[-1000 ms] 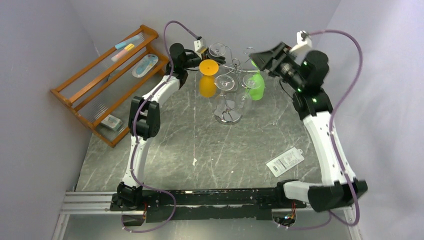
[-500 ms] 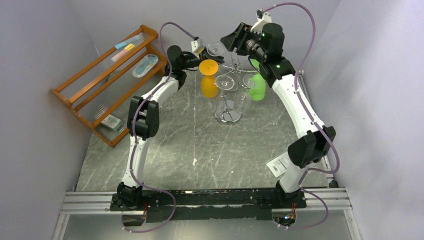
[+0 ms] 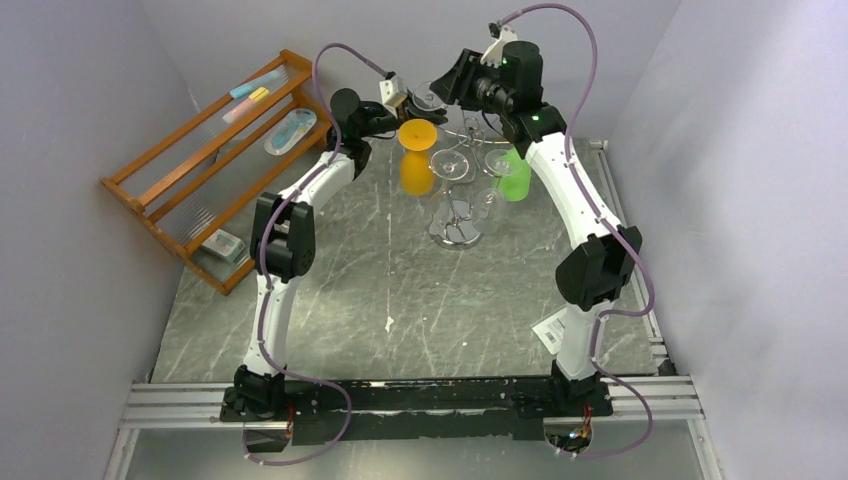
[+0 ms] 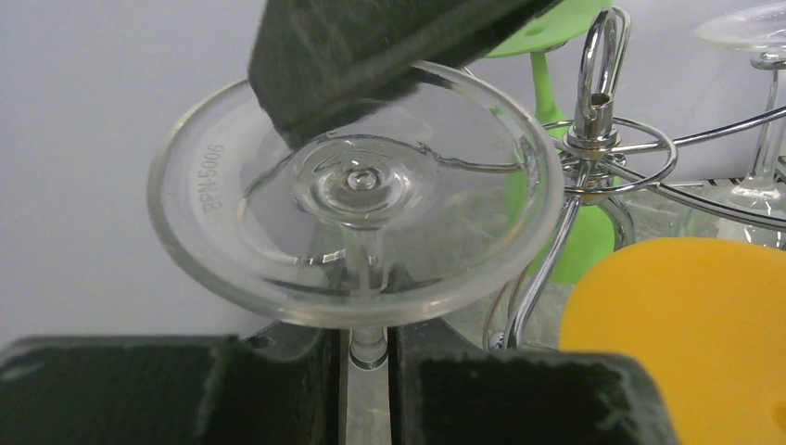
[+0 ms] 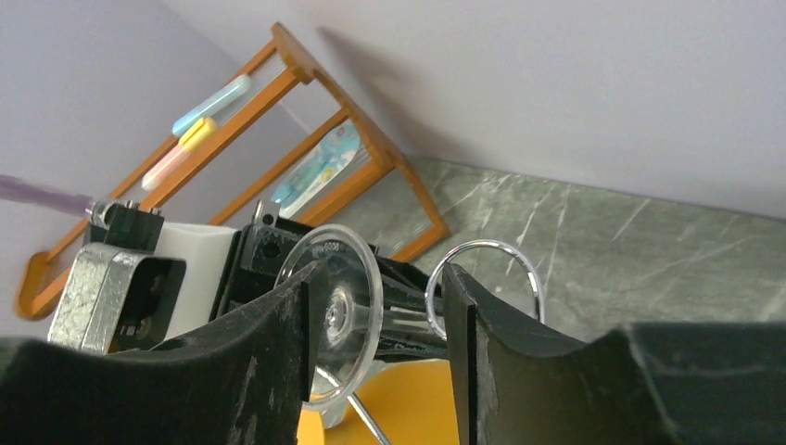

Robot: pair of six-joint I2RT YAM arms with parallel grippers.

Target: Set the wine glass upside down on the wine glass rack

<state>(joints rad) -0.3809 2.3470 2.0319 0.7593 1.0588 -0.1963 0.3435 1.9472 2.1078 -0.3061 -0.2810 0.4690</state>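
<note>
Lavender walls close in a grey marbled surface [image 3: 400, 290], with an orange-brown wooden shelf [image 3: 215, 150] against the left wall. It carries pastel blue and yellow sticks [image 3: 255, 88], a printed packet [image 3: 290, 130] and a small box [image 3: 224, 243]; their print is too small to read.

At the back stands the wine glass rack [image 3: 457, 232], chrome wire arms curling out from a central post. An orange glass [image 3: 416, 155], a green glass [image 3: 512, 180] and clear ones [image 3: 452, 165] hang from it, bowls down.

The left gripper [image 4: 366, 362] has its jaws closed on the stem of the wine glass [image 4: 357, 185]. The glass is held foot-up beside the rack's far left arm, just behind the orange glass's foot. Whether the stem sits in a wire loop cannot be told. Embossed lettering on the foot's rim reads roughly "BPM-5006".

The right gripper [image 5: 375, 287] is at that foot with its jaws spread apart; one finger [image 4: 371, 46] overlaps the rim, contact unclear.

A white printed tag [image 3: 548, 330] lies near the right arm, illegible.
</note>
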